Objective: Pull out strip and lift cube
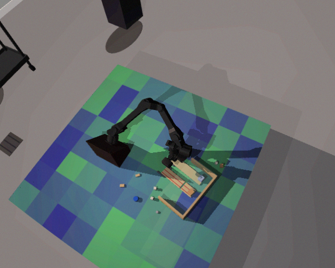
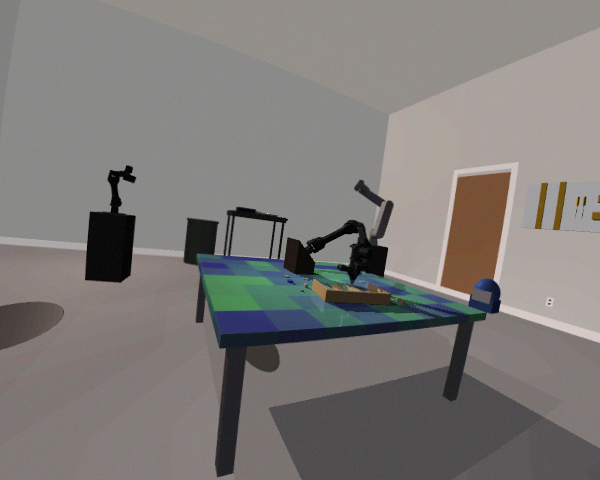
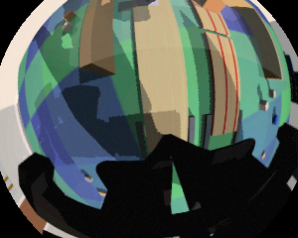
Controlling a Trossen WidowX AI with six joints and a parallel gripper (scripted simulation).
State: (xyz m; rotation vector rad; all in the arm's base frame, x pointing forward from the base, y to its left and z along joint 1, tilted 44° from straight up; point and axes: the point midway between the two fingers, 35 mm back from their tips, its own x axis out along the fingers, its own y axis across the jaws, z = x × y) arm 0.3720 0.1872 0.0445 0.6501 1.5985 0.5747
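A plain pale strip [image 1: 187,170] [image 3: 161,74] lies in one piece. The pale blue labelled cube [image 1: 201,178] sits on its far end and is cut by the top edge of the wrist view [image 3: 153,2]. Beside it lies a red-lined strip [image 1: 172,177] [image 3: 224,84] with a gap across it; an orange block [image 1: 191,191] [image 3: 214,5] sits on its far piece. My gripper [image 2: 353,281] [image 3: 167,138] is shut and empty, pointing down over the near end of the plain strip. Its fingertips are hidden by the wrist in the top view.
A low wooden frame [image 1: 200,197] [image 2: 359,297], open toward the arm's base, walls the strips on three sides. Thin dark rails run beside the strips' near ends. A blue disc [image 1: 135,198] and several small blocks lie left of the frame; a brown block [image 1: 221,165] lies right of it.
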